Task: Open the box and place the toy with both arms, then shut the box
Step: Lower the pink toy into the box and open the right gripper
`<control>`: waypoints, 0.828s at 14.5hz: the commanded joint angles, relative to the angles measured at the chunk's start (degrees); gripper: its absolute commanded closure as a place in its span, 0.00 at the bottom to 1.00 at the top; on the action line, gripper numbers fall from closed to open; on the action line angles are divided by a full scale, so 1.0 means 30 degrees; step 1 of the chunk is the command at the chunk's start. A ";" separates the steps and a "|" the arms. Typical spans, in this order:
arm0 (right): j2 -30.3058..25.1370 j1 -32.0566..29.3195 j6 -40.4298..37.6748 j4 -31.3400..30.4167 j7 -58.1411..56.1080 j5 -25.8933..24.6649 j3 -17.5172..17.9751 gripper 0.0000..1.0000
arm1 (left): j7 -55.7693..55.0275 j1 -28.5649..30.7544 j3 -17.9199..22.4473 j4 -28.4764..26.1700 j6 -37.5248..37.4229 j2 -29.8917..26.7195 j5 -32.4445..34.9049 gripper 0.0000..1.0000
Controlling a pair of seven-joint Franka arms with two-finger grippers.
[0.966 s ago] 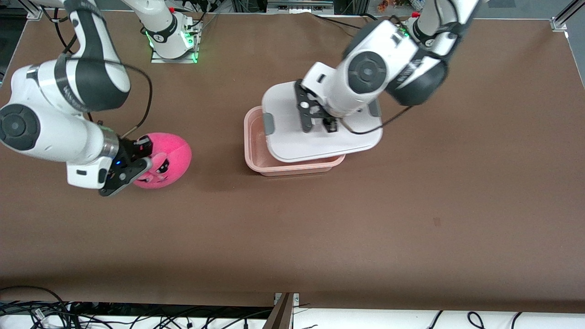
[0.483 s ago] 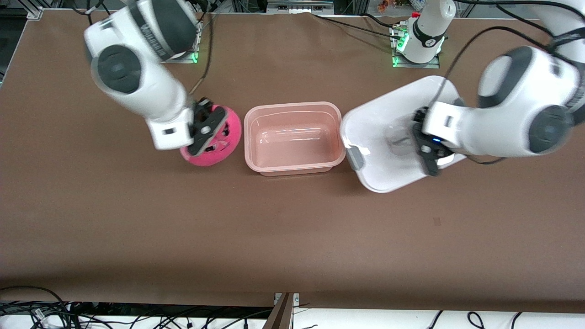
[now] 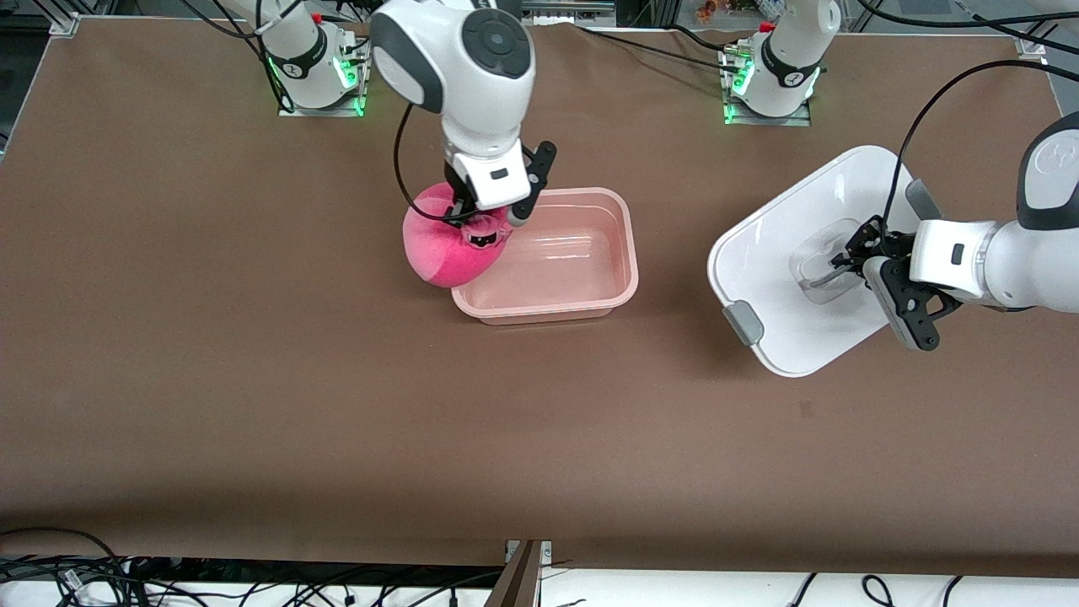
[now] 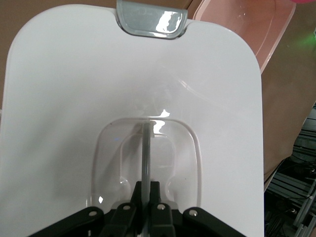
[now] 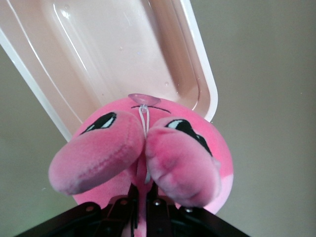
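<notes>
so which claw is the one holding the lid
The left claw, toward the left arm's end of the table, is shut on the white lid by its clear handle. The right claw holds the pink toy over the tub's edge.

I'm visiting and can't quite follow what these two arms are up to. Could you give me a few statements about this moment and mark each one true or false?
1. The white lid is on the pink tub. False: it is off, held over the table toward the left arm's end.
2. The left gripper is shut on the lid's clear centre handle. True.
3. The pink toy lies at the bottom of the tub. False: the right gripper holds it in the air over the tub's rim at the right arm's end.
4. The tub has nothing in it. True.
5. The right gripper is open. False: it is shut on the toy.
</notes>
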 commanded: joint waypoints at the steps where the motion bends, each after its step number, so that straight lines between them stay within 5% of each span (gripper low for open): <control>1: 0.0509 0.0336 0.0078 0.0234 -0.0102 -0.1315 -0.0107 1.00 | -0.0029 0.0219 -0.0218 0.0514 -0.0618 0.0193 -0.0266 1.00; 7: 0.1740 0.1538 0.1599 0.0322 0.3929 -0.2464 -0.0107 0.98 | -0.0029 0.0219 -0.0247 0.0485 -0.0677 0.0193 -0.0266 1.00; 8: 0.1741 0.1713 0.1892 0.0293 0.5130 -0.2376 -0.0107 0.26 | -0.0029 0.0219 -0.0248 0.0456 -0.0677 0.0193 -0.0266 1.00; 9: 0.1770 0.1860 0.2272 0.0293 0.6012 -0.2288 -0.0049 0.00 | -0.0029 0.0219 -0.0248 0.0426 -0.0677 0.0193 -0.0266 1.00; 12: 0.1829 0.2445 0.3794 0.0322 0.9231 -0.1473 0.0010 0.00 | -0.0029 0.0219 -0.0277 0.0455 -0.0706 0.0193 -0.0266 1.00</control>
